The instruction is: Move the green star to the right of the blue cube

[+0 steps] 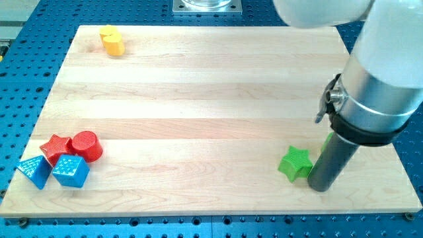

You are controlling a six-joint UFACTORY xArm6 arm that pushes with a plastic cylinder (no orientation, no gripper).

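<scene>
The green star (295,162) lies near the view's bottom right of the wooden board (211,99). My tip (320,187) stands just right of the star, touching or nearly touching it. The blue cube (71,170) sits at the view's bottom left. A small bit of another green block (328,139) shows behind the rod; the rest of it is hidden.
A red star (55,148) and a red cylinder (86,145) sit just above the blue cube. A blue triangular block (34,171) lies left of the cube. A yellow block (112,41) sits at the view's top left.
</scene>
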